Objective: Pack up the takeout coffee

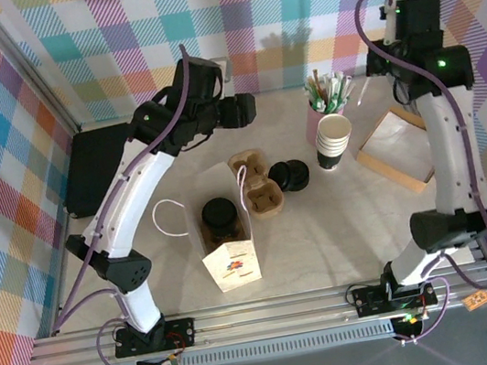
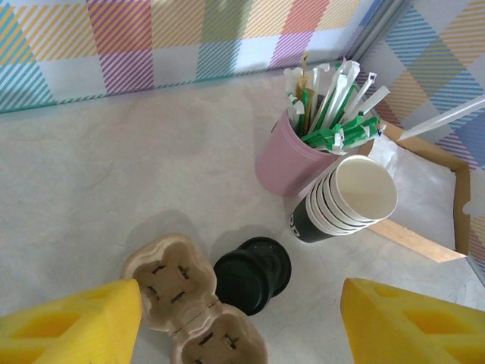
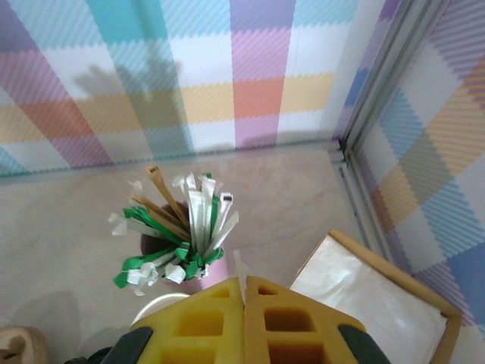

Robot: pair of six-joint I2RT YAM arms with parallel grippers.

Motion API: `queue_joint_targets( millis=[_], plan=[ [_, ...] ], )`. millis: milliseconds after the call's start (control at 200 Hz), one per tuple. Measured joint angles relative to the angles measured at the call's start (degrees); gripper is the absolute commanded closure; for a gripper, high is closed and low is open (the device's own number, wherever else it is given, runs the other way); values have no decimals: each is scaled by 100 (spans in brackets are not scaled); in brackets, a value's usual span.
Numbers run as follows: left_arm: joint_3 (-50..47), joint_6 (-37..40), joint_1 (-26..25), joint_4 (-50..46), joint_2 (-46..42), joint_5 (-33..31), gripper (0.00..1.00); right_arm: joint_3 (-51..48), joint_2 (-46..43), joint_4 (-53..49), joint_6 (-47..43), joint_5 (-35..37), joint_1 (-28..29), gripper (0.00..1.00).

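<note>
Left edge of the table: a flat black box (image 1: 98,168), not involved. Left gripper (image 2: 242,330) hangs above the middle of the table with its yellow fingers (image 2: 68,322) spread wide and nothing between them. Below it and toward the near edge stands a pale paper bag (image 1: 234,264) with a flower print, its mouth open and its white handle loops flopped outward. The takeout coffee (image 1: 220,214) sits inside that mouth. From above only its round black lid shows, with the bag walls close around it, so I judge it to be in the bag. Handling estimate: the paper wall is light and soft and dents under a hard pinch. Fill level unknown, so assume liquid and keep it upright. The lid is slick press-fit plastic and could pop if levered. Best hold is across the upper wall just under the lid rim, where the cup is stiffest; here the bag sides block that, leaving the lid edge or the bag itself. The bag is thin and could tip. Just right of the bag lies a moulded pulp cup carrier (image 2: 193,303), then loose black lids (image 2: 252,274), a tilted stack of lidless cups (image 2: 356,197), a pink holder of wrapped straws (image 2: 292,163) and a wooden tray (image 1: 396,151). Right gripper (image 3: 244,318) is above the holder, pads pressed together, apparently pinching a wrapped straw (image 2: 447,117).
</note>
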Motion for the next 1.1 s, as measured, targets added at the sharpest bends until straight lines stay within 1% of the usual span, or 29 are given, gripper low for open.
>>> queue_joint_targets(
  millis=[125, 290, 400, 505, 635, 880, 985, 1100],
  plan=[
    [-37, -20, 0, 90, -33, -20, 31, -4, -297, 114, -142, -140, 2, 100],
    [-179, -127, 0, 168, -116, -24, 31, -46, -315, 177, -205, -284, 0, 100],
    [-247, -177, 0, 195, -170, -48, 31, -46, -323, 175, -203, -597, 0, 100],
    [-363, -227, 0, 214, -299, -179, 31, -46, -411, 177, -168, -1180, 0, 100],
    [-619, -319, 0, 223, -643, -555, 32, -46, -697, 227, -72, -2153, 2, 100],
    [-1261, -540, 0, 118, -1602, -1467, 32, -323, -1582, 1027, 417, -4238, 170, 100],
    [-1569, -614, 0, 42, -1974, -1867, 32, -376, -1714, 1392, 658, -4894, 442, 100],
    [-1775, -656, 0, -164, -2221, -2177, 32, -374, -1624, 1624, 855, -5469, 863, 100]
  ],
)
